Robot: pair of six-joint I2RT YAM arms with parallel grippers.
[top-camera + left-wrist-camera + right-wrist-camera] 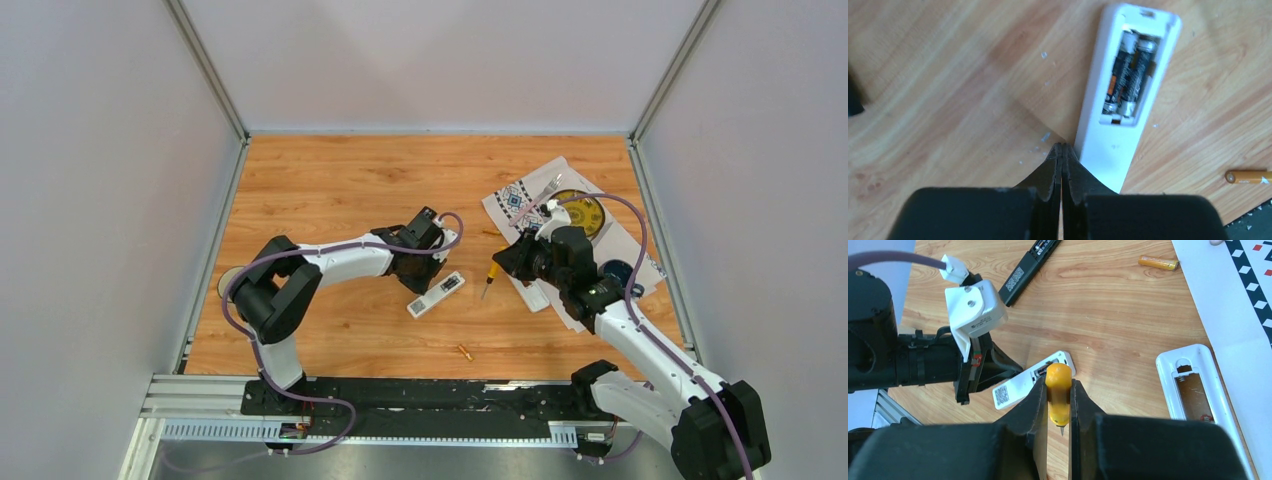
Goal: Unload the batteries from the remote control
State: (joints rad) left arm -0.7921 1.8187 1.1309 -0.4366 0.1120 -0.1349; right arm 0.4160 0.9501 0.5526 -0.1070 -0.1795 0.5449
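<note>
- A loose orange battery [465, 351] lies on the table [330, 180], nearest the arm bases and apart from everything else.
- The white remote [1108, 145] lies back-up at mid-table with its cover off.
- Two dark batteries [1128, 80] sit side by side in its bay.
- The left claw [1062, 150] is pressed together with nothing in it. Its tips are low, just beside the remote's long side; whether they touch it cannot be told.
- The right claw [1058, 384] is clamped on the yellow handle of a screwdriver [491, 270]. The metal tip points down, just right of the remote.
- A white, framed tool [1193, 352] lies right of the screwdriver, against the edge of a printed mat [1228, 300].
- A black remote [1020, 272] lies farther off, beyond the left claw, with its bay also open.
- Another orange battery [1158, 262] lies on the wood near the mat's edge, farthest from the arm bases.
</note>
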